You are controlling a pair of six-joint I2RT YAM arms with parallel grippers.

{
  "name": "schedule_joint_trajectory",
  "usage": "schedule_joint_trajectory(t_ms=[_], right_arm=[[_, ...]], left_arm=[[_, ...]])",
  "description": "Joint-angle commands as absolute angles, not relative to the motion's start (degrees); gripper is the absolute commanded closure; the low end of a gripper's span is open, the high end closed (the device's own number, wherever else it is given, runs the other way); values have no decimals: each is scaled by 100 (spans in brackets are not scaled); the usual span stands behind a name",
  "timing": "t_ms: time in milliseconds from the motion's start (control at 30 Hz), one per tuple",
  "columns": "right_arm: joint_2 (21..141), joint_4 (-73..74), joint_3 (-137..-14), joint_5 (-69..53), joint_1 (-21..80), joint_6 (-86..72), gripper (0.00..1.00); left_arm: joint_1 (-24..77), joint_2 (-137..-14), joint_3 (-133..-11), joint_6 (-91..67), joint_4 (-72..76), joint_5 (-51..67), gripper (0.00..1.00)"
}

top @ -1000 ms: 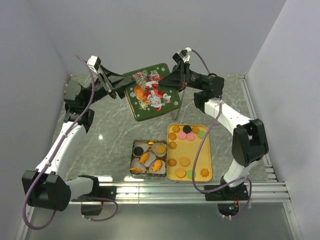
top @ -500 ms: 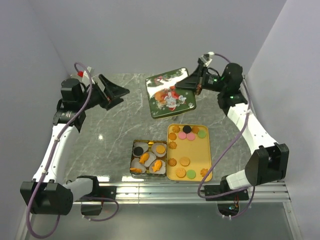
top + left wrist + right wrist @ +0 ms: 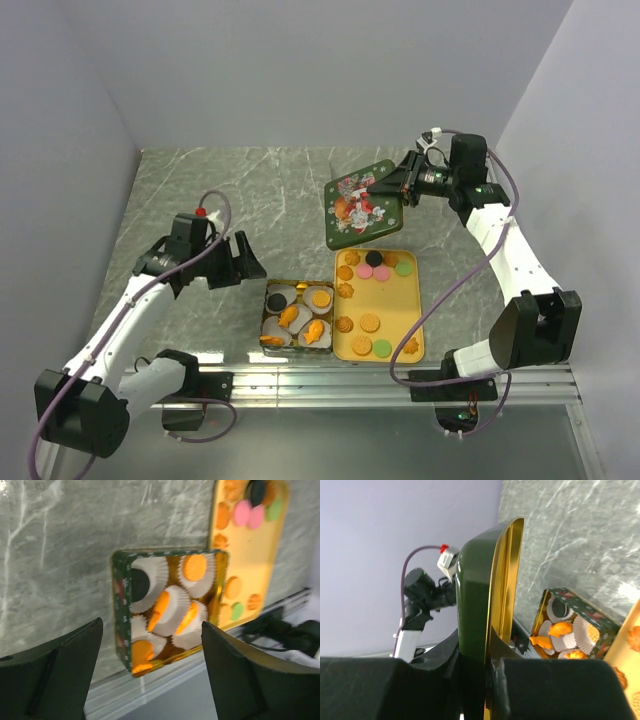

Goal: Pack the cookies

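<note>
Several cookies (image 3: 365,271) in brown, pink, green and black lie on a yellow tray (image 3: 398,310). More cookies (image 3: 320,297) sit in white paper cups inside an open green tin (image 3: 297,313), which the left wrist view shows as the tin (image 3: 121,625). My left gripper (image 3: 245,265) hovers open just left of the tin, holding nothing; its wrist camera shows the gripper (image 3: 152,625) wide apart over the tin. My right gripper (image 3: 400,188) is shut on the edge of the green Christmas lid (image 3: 358,205), held tilted above the tray's far end. In the right wrist view the lid (image 3: 475,605) stands edge-on between the jaws of the right gripper (image 3: 487,655).
Grey marble tabletop (image 3: 250,190) with an aluminium rail (image 3: 380,378) along the near edge. Grey walls close in on the left, back and right. The tin and the tray stand side by side near the rail.
My left gripper has let go of the lid and swung down toward the tin's left side. My right arm has carried the lid rightward and nearer, above the tray's far end.
</note>
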State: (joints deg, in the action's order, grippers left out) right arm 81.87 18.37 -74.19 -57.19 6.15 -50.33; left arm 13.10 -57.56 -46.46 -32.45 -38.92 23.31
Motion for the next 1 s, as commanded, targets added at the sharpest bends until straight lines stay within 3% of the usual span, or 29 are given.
schedule_joint_trajectory(t_ms=[0,200,600,733,833,967], right_arm=[[8007,1855,-7489,-5739,580,-4869,100],[8112,1916,-7672,-5766,554,-4843,100],[7814,1960,-7321,-5827,483,-4808,100],[7901,2065,-7426,-5836,483,-4738,100],[7954,2162,-7550,-5818,475,-4667,100],[7972,2188,-7585,-5836,483,-4676,100]], left_arm=[[1695,-5904,-4772,-2865,-4060,1567,15],[2039,-6960,-4895,-2918,-4175,1433,37],[2382,-8393,-5414,-2487,-4113,1442,45],[2443,-8622,-5510,-2470,-4140,1354,73],[2452,-8780,-5598,-2461,-4192,1274,87],[2461,-9000,-5792,-2452,-4280,1169,99]])
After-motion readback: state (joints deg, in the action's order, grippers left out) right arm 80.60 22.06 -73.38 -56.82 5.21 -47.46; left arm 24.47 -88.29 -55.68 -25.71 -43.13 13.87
